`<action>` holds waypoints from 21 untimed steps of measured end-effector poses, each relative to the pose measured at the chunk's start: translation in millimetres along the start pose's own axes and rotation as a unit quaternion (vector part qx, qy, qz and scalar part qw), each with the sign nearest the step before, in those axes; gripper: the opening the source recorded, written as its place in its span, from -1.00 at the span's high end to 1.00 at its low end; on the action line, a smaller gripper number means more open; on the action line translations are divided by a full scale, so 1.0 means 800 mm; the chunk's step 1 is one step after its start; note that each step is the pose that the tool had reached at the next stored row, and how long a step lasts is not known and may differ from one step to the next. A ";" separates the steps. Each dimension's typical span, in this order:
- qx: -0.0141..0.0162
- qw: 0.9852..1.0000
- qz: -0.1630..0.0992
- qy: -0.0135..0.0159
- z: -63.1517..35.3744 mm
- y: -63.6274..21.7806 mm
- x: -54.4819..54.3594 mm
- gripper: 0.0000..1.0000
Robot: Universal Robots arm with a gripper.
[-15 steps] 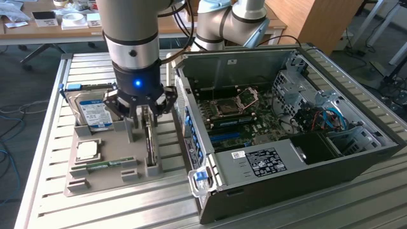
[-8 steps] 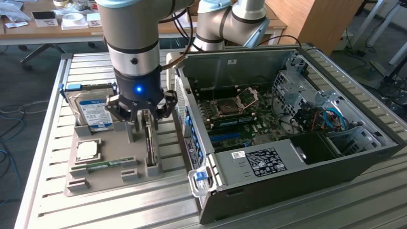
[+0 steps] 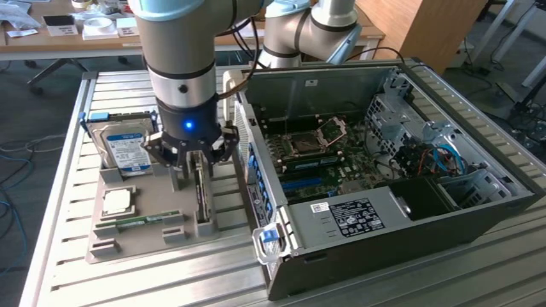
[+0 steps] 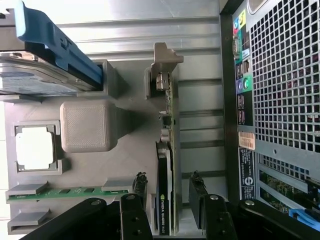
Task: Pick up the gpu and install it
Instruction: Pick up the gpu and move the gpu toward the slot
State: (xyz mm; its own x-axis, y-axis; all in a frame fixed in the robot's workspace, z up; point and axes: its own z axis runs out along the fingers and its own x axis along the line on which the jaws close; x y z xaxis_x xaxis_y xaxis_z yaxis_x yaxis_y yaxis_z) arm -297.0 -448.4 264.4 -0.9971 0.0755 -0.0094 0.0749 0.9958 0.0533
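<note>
The task is at its very start, with nothing lifted and nothing installed. The gpu (image 3: 202, 199) stands on its long edge in a slot of the grey holder tray (image 3: 128, 249), which lies on the ribbed metal tabletop (image 3: 137, 284) just beside the open computer case (image 3: 477, 217). In the wrist view the card's pale metal end bracket (image 4: 165, 60) points away from the camera. The pincer (image 3: 198, 167) hangs directly over the card with its jaws wide, one finger on each side of the board. A gap shows between each finger and the card in the wrist view (so I judge the grasp has not closed). The other parts in the tray, the blue-labelled hard drive (image 3: 119, 150), the processor (image 3: 117, 201) and the green RAM stick (image 3: 140, 222), lie untouched. Inside the case the motherboard (image 3: 328, 160) is exposed, with no card seated across it. Closing on the card, lifting it, carrying it over and seating it all remain to be done.
</note>
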 end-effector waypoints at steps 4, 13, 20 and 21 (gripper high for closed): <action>0.000 1.000 0.000 0.000 0.009 -0.001 0.000 0.06; 0.000 1.000 0.000 0.001 0.018 -0.001 0.000 0.06; 0.000 1.000 0.000 0.001 0.030 -0.002 0.000 0.06; 0.000 1.000 0.000 0.001 0.032 -0.002 0.000 0.06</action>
State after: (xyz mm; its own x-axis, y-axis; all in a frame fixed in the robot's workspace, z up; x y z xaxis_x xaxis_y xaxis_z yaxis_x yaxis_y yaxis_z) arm -297.0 -448.4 238.9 -0.9971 0.0755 -0.0081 0.0749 0.9958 0.0531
